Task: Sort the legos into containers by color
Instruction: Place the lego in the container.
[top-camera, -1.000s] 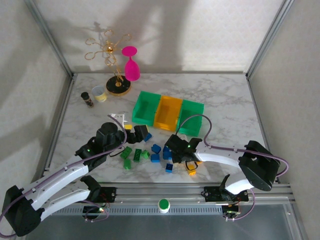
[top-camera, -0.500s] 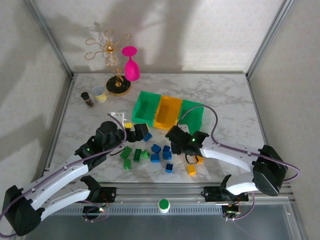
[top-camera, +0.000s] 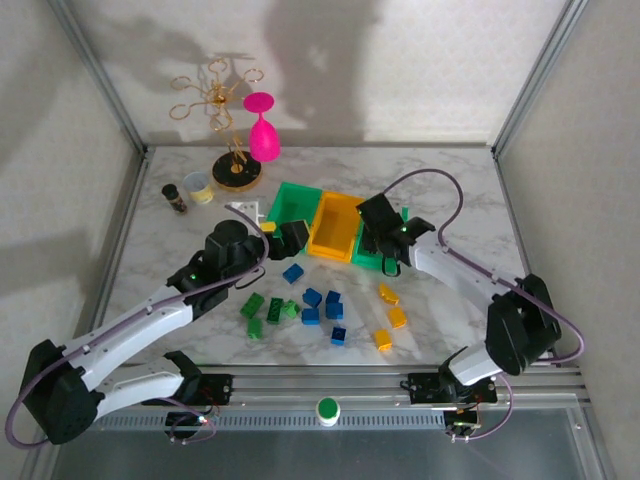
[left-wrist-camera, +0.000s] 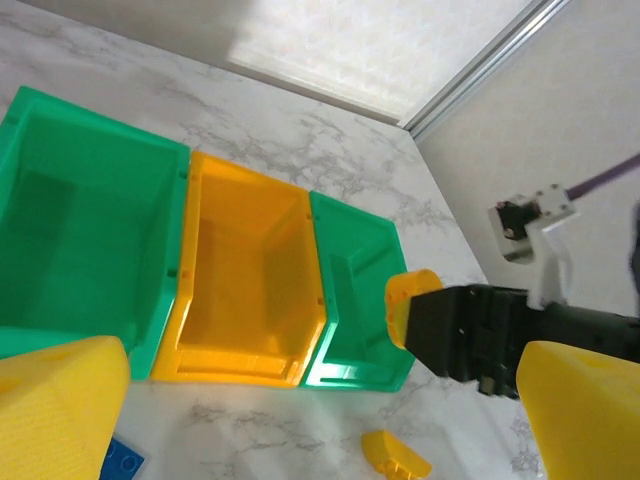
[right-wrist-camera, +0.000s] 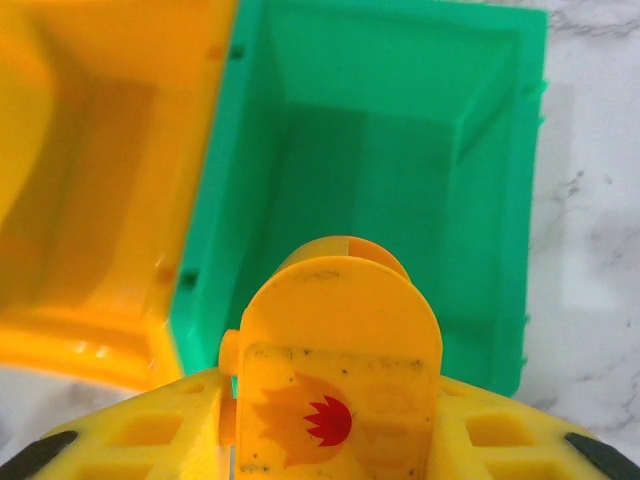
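Far left on the tabletop (top-camera: 150, 250) are a dark jar (top-camera: 175, 199), a clear cup (top-camera: 197, 186), a gold wire stand (top-camera: 232, 172) and a pink goblet (top-camera: 262, 130). The left pincer (top-camera: 279, 238), released with pads (left-wrist-camera: 60, 410) wide apart, hangs at the near edge of the left green bin (top-camera: 296, 205); the right pincer (top-camera: 386, 243) covers much of the right green bin (right-wrist-camera: 400, 150) (a yellow-orange bin (top-camera: 337, 225) sits between) and grasps a rounded yellow-orange lego (right-wrist-camera: 335, 330) with a red flame mark. Loose green legos (top-camera: 274, 310), blue legos (top-camera: 333, 306) and yellow-orange legos (top-camera: 397, 317) lie scattered nearer the arms.

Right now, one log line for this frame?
left tool: open, empty, by left green bin | right tool: shut on yellow-orange lego, over right green bin | loose legos: on table
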